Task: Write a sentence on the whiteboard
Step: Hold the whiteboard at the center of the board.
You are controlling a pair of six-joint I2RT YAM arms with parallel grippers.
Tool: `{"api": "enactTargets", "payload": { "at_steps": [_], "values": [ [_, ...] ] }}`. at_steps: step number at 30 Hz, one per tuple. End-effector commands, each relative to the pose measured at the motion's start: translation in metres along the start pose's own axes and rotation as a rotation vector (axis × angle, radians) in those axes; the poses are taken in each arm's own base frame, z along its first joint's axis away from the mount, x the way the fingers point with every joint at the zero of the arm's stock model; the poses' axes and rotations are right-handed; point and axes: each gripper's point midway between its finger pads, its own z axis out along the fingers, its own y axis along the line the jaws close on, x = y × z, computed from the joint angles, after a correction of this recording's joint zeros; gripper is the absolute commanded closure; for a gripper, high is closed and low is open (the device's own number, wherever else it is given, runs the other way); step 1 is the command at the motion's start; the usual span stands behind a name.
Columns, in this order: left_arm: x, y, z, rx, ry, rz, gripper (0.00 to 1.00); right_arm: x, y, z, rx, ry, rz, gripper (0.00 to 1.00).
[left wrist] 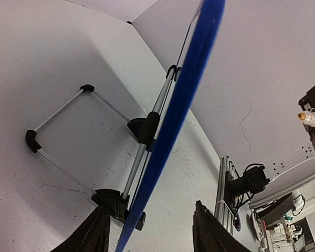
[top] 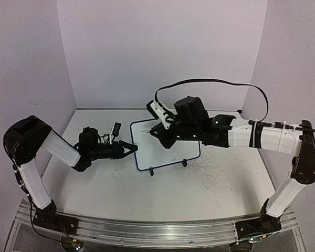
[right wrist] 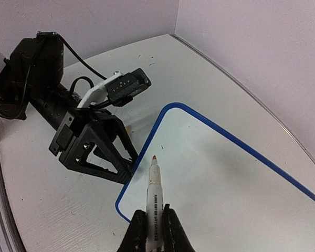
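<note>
The whiteboard (top: 170,152) stands tilted on the table, white with a blue frame (right wrist: 147,144). Its face looks blank and no sentence shows on it. My right gripper (right wrist: 153,212) is shut on a white marker (right wrist: 154,189), whose orange tip points at the board near its left edge. I cannot tell whether the tip touches. The right gripper also shows in the top view (top: 158,131). My left gripper (top: 134,149) is open, with its jaws straddling the board's left edge (left wrist: 173,121) and a gap on both sides. The left gripper also shows in the left wrist view (left wrist: 150,206) and in the right wrist view (right wrist: 132,165).
Two black feet (top: 151,171) and a metal rod stand (left wrist: 142,131) prop up the board. Thin grey scribble scratches (top: 210,170) mark the tabletop to the right of it. An aluminium rail (top: 147,231) runs along the near edge. Walls close in at the back and on both sides.
</note>
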Motion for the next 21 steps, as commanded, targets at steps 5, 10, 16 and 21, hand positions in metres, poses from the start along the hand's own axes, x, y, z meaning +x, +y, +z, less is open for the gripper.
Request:
{"api": "enactTargets", "payload": {
  "at_steps": [5,10,16,21],
  "values": [
    [-0.011,-0.015,0.007,0.099,-0.017,0.096,0.59,-0.033,-0.005,0.004,0.028,-0.085,-0.020,1.00],
    [-0.008,-0.009,0.010,0.098,-0.009,0.115,0.67,-0.035,-0.005,0.012,0.033,-0.082,-0.024,1.00],
    [-0.002,-0.004,0.012,0.102,0.009,0.181,0.77,-0.034,-0.009,0.019,0.060,-0.073,-0.023,1.00],
    [0.002,0.000,0.015,0.107,0.024,0.213,0.87,-0.030,-0.015,0.026,0.097,-0.059,-0.026,1.00]
  ]
}}
